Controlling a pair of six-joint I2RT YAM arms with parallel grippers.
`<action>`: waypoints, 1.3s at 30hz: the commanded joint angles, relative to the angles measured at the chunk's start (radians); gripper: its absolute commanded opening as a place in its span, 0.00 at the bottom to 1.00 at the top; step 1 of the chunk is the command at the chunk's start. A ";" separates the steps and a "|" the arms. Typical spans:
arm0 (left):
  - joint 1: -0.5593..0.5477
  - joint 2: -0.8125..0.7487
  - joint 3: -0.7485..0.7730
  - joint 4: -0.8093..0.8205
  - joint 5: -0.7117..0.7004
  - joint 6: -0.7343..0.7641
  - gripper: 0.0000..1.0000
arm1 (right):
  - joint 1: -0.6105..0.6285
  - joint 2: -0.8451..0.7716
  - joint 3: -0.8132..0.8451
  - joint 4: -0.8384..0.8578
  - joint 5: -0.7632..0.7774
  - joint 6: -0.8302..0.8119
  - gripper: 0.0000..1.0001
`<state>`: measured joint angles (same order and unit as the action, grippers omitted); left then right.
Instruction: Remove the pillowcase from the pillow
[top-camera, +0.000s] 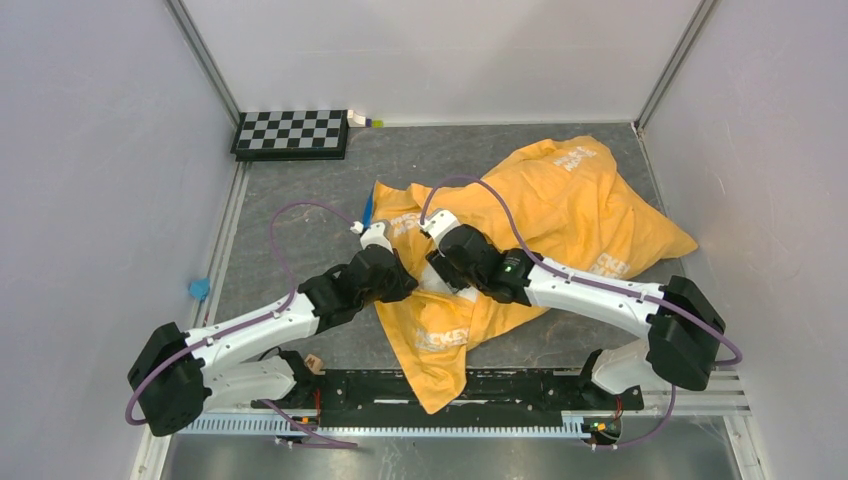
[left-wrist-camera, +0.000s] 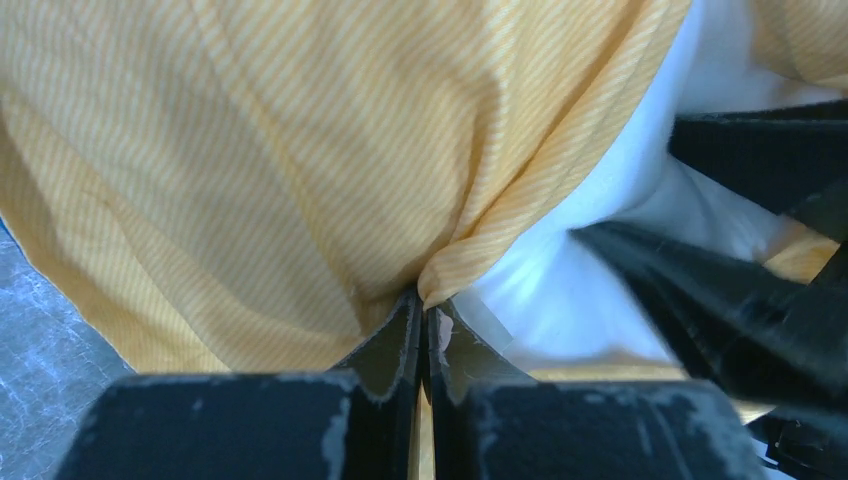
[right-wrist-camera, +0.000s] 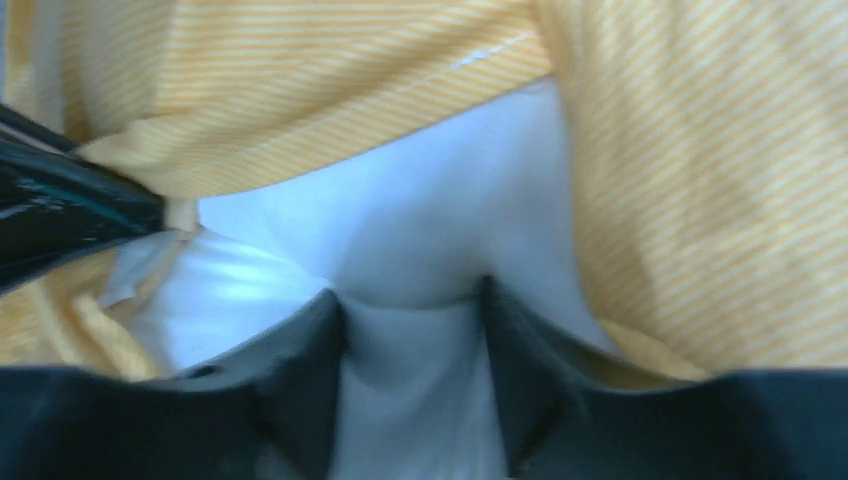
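Observation:
The pillowcase (top-camera: 560, 210) lies orange side up across the middle of the table, with a sliver of its blue side at its left edge (top-camera: 367, 212). My left gripper (top-camera: 408, 288) is shut on a fold of the orange hem, seen close in the left wrist view (left-wrist-camera: 425, 298). The white pillow (left-wrist-camera: 570, 290) shows through the opening beside that fold. My right gripper (top-camera: 447, 283) is closing its jaws on a bulge of the white pillow (right-wrist-camera: 415, 300), with the pillowcase (right-wrist-camera: 690, 200) around it. The rest of the pillow is hidden inside the cover.
A black-and-white checkerboard (top-camera: 292, 133) lies at the back left, with a small white and green object (top-camera: 362, 120) beside it. A small blue thing (top-camera: 200, 289) sits at the left wall. A black rail (top-camera: 520, 385) runs along the near edge.

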<state>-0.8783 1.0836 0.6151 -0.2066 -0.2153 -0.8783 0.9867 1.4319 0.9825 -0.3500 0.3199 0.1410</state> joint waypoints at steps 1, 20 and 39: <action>0.007 -0.008 -0.021 -0.068 -0.046 -0.013 0.02 | -0.028 0.019 -0.041 -0.178 0.322 -0.005 0.33; 0.090 0.056 -0.129 -0.009 -0.047 -0.030 0.02 | -0.369 -0.327 0.118 -0.068 0.053 0.000 0.00; 0.099 0.222 -0.016 0.053 0.143 0.120 0.12 | -0.462 -0.332 0.029 -0.020 -0.392 -0.048 0.00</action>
<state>-0.7986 1.3262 0.6033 0.0967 -0.0925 -0.8871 0.5556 1.1248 0.9997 -0.4923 -0.0296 0.1616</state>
